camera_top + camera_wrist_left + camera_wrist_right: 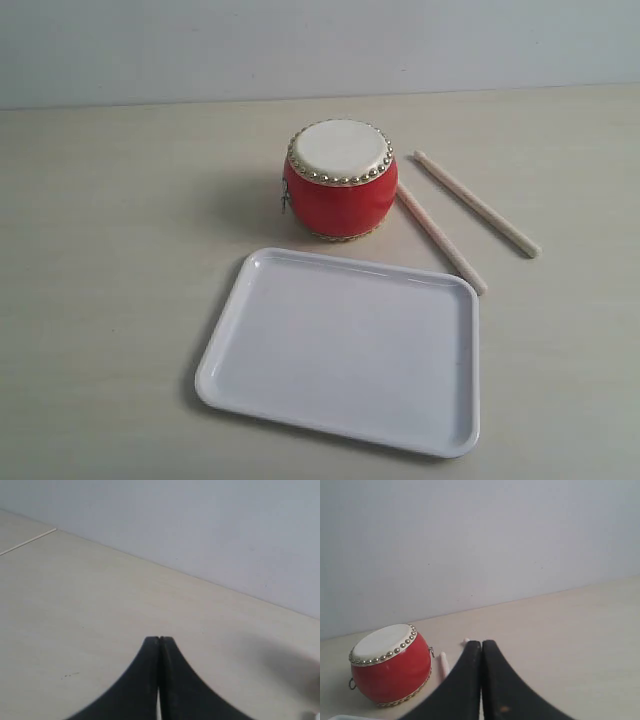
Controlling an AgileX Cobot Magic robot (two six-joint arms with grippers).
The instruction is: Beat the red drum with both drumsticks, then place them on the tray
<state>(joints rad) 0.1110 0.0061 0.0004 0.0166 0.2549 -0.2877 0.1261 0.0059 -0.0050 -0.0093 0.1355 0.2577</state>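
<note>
On the left, the left gripper point(159, 640) is hanging over bare pale surface point(100, 250), its two black fingers pressed together at the tips and gripping nothing. It is not showing in the exterior view, so I cannot tell which edge it is nearest to.

Moving right, the white tray point(340, 350) is lying flat and empty toward the near edge, about midway across. Just beyond it, toward the far edge, the red drum point(340, 190) is standing upright with its cream skin facing up.

Right of the drum, both sticks are lying on the surface, roughly parallel and slanting toward the right edge. The nearer drumstick point(440, 238) is resting with its far end against or just beside the drum's side. The farther drumstick point(478, 205) is lying apart from it.

The right gripper point(481, 642) is hovering with its fingers closed together, holding nothing, pointing toward the sticks beside the drum point(390, 667).
</note>
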